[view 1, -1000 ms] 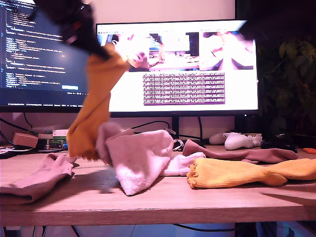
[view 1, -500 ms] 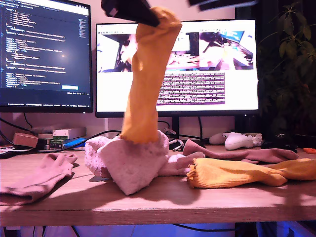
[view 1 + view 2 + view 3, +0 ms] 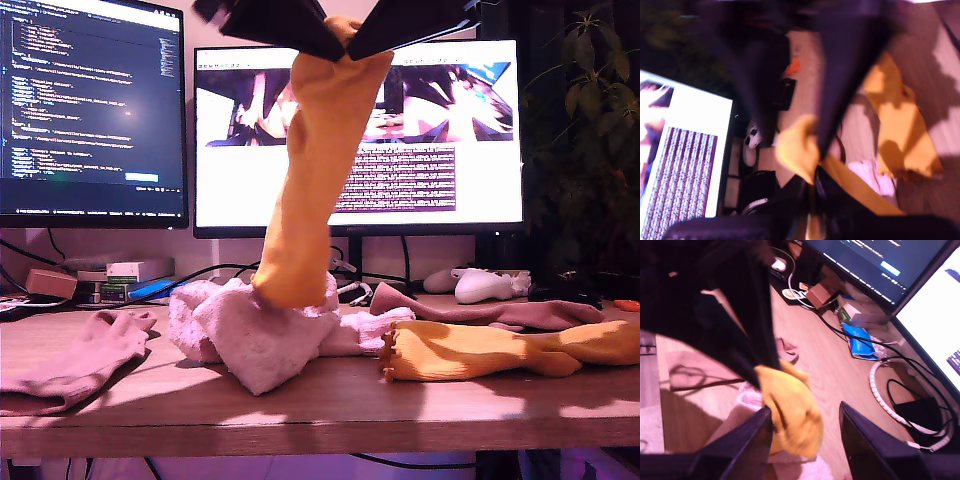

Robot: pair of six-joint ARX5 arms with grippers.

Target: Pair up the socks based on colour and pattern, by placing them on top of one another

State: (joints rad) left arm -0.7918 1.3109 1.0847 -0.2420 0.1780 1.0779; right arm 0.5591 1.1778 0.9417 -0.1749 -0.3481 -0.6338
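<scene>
One orange-yellow sock (image 3: 310, 170) hangs high over the desk, its lower end brushing the fluffy white socks (image 3: 265, 335). My first gripper (image 3: 325, 35), reaching in from the exterior view's left, is shut on the sock's top end (image 3: 797, 147). My second gripper (image 3: 362, 40) meets it from the exterior view's right and stands open, its fingers (image 3: 742, 445) either side of that same end (image 3: 790, 415). The other orange sock (image 3: 480, 350) lies at the exterior view's right. One mauve sock (image 3: 80, 360) lies at the exterior view's left, another (image 3: 500, 313) behind the flat orange one.
A white game controller (image 3: 485, 285) sits at the back toward the exterior view's right, near a plant (image 3: 585, 150). Two monitors (image 3: 420, 130) stand behind the desk. Small boxes (image 3: 50, 283) and cables (image 3: 880, 385) lie at the back toward the exterior view's left.
The first gripper has lifted the orange sock and carried it toward the exterior view's right, over the white socks. The second gripper has come in to the sock's top end.
</scene>
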